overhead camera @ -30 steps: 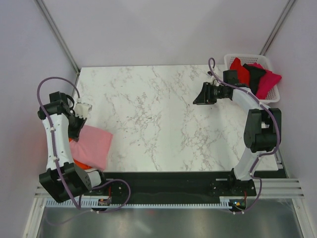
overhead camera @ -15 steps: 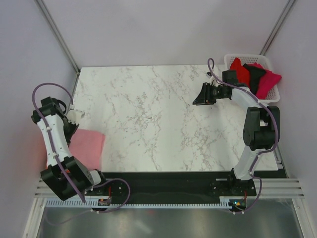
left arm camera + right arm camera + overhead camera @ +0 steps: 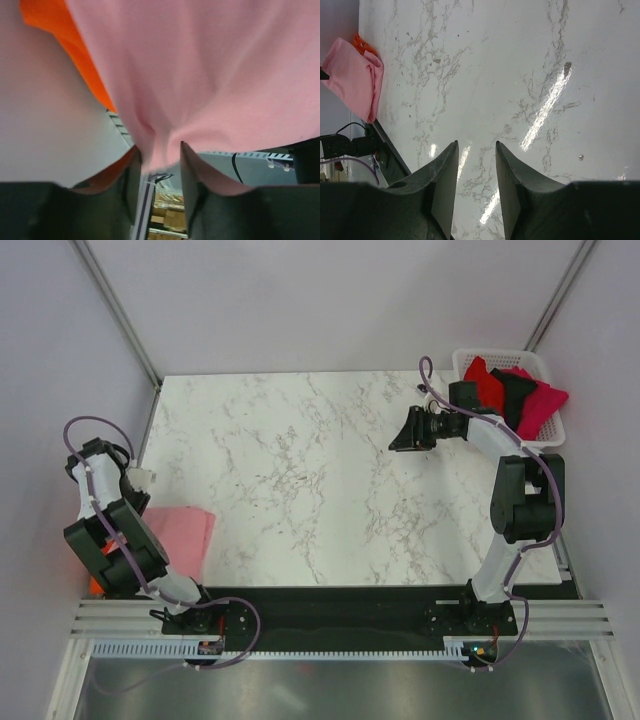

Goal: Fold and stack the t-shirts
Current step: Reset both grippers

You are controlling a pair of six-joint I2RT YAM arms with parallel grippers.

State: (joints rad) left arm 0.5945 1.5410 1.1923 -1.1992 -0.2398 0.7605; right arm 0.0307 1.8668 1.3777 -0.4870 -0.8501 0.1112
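A folded light pink t-shirt (image 3: 185, 535) lies at the table's near left corner, on top of a bright orange t-shirt (image 3: 95, 585) of which only an edge shows. My left gripper (image 3: 143, 480) is at the pink shirt's far left edge. In the left wrist view pink cloth (image 3: 210, 75) fills the top, with orange cloth (image 3: 65, 40) at the upper left. The left gripper (image 3: 160, 150) has its jaws apart, with a pink fold hanging loose between the tips. My right gripper (image 3: 400, 440) hovers open over bare marble, and the right wrist view shows nothing between that gripper (image 3: 476, 143).
A white basket (image 3: 470, 358) at the far right corner holds a red t-shirt (image 3: 485, 380), a black one (image 3: 517, 390) and a magenta one (image 3: 540, 400). The right wrist view shows the pink shirt (image 3: 352, 77) and an orange edge (image 3: 362, 44) far off. The table's black near edge (image 3: 340, 595) runs along the front.
The left arm has drawn back toward the near left corner, carrying the pink shirt left with it. Its jaws were shut on the cloth and now stand apart. The right arm has barely moved.
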